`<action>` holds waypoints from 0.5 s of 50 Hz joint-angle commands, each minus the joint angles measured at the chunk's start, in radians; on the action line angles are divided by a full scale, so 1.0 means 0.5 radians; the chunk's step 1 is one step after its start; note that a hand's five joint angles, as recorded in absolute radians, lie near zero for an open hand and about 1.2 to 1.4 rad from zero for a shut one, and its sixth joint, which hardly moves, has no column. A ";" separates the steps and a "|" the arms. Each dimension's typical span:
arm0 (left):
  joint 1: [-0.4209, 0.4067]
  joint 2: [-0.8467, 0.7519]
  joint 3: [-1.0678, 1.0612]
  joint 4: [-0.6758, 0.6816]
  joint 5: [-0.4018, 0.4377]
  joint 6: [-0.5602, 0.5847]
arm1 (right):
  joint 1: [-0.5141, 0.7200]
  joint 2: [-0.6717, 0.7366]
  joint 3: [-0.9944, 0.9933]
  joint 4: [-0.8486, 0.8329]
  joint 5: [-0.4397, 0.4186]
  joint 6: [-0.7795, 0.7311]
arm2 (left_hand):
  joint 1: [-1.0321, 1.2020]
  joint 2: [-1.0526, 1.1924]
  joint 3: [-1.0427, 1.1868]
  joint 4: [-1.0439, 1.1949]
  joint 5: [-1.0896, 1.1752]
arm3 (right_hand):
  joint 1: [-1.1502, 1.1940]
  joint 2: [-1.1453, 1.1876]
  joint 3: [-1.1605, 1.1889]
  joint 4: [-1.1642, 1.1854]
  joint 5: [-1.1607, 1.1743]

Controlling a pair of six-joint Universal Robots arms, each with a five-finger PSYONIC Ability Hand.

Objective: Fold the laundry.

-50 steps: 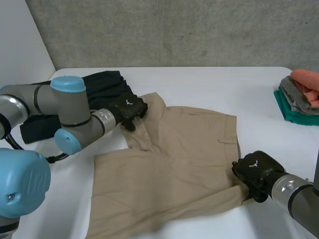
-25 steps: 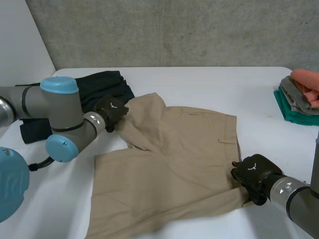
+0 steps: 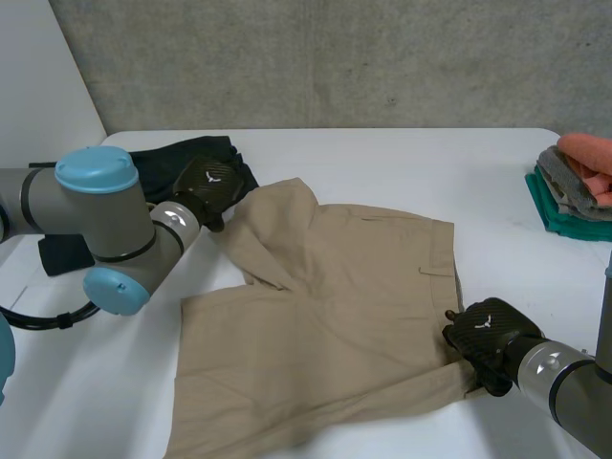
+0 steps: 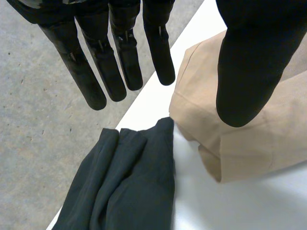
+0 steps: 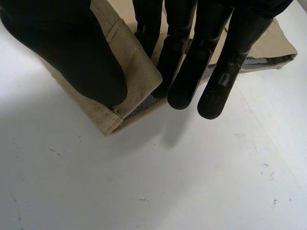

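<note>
Left hand [image 3: 212, 182] is being held open just beyond the far-left corner of the tan shorts [image 3: 335, 306], spread left to right on the table [image 3: 402, 163], while their near-right corner is being pinched in the right hand [image 3: 486, 337].

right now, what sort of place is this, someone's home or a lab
Probably a lab or test room, not a home: a bare concrete wall, a plain white table, with tan shorts laid out and a stack of folded clothes.

Tan shorts [image 3: 335, 325] — flat, one corner upturned
</note>
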 commanded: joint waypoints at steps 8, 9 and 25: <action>-0.008 -0.265 0.129 -0.088 0.149 0.012 | -0.010 0.003 0.002 -0.006 -0.001 0.000 | 0.231 0.254 0.247 0.258 0.268 | 0.798 0.438 0.424 0.409 0.439; -0.008 -0.278 0.141 -0.103 0.149 0.012 | -0.010 0.003 0.002 -0.006 -0.001 0.000 | 0.290 0.312 0.306 0.317 0.327 | 0.798 0.438 0.424 0.409 0.439; 0.010 -0.073 -0.002 -0.174 -0.268 0.022 | -0.007 0.000 0.002 -0.006 0.002 0.000 | 1.511 1.534 1.527 1.538 1.548 | 0.798 0.438 0.424 0.409 0.439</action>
